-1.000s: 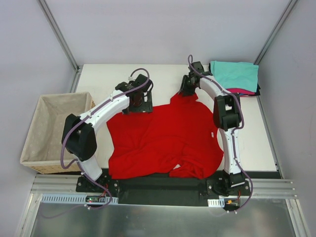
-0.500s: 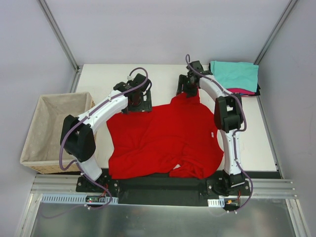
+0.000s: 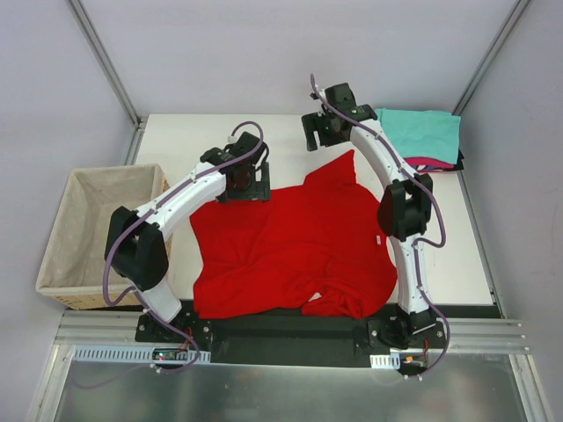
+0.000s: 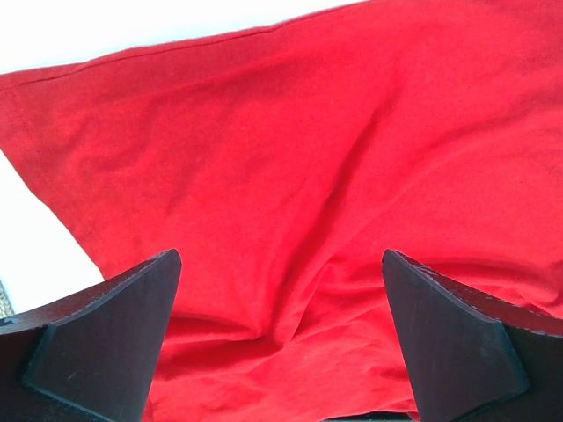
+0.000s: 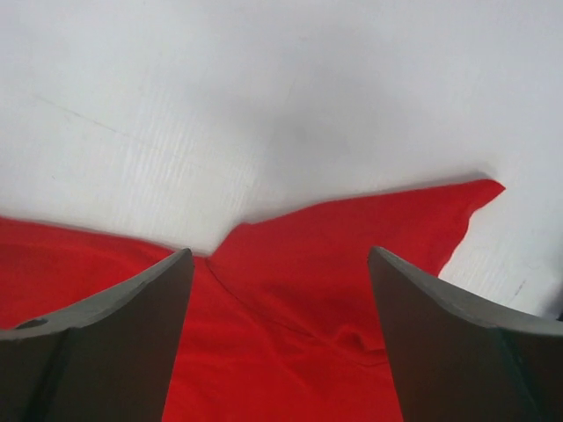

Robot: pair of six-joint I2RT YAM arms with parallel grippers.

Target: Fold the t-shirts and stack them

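Below the right gripper [image 3: 324, 132], the far corner of the red t-shirt [image 3: 290, 246] is now seen lying loose on the table [image 3: 193, 132]. A second ago that corner was pinched between narrowed jaws. Since then the jaws have been spread, and the gripper has been lifted and drawn off toward the back wall.

Release is taken as done. In the wrist view the right gripper [image 5: 280, 255] is shown with jaws wide apart, nothing between them and nothing touched. The red t-shirt [image 5: 334, 264] corner is laid flat beneath, its tip pointing out past one finger.

Meaning for the task: the corner has been pulled out and dropped, so flattening is judged under way and folding not yet started. Cloth well behind the gripper, at the hem nearest the arm bases, is still bunched.

The left gripper [image 3: 242, 180] is unchanged over the last second, parked over the shirt's other far edge. In its wrist view the left gripper [image 4: 280, 255] is seen at full spread with nothing held. Red cloth lies directly under it; it is not touched.

Close by on the right gripper's right, the folded stack is left untouched: teal t-shirt [image 3: 420, 132] on top, magenta-pink t-shirt [image 3: 431, 163] edge under it. The basket [image 3: 88, 233], well out beyond the left gripper's left, is not involved.
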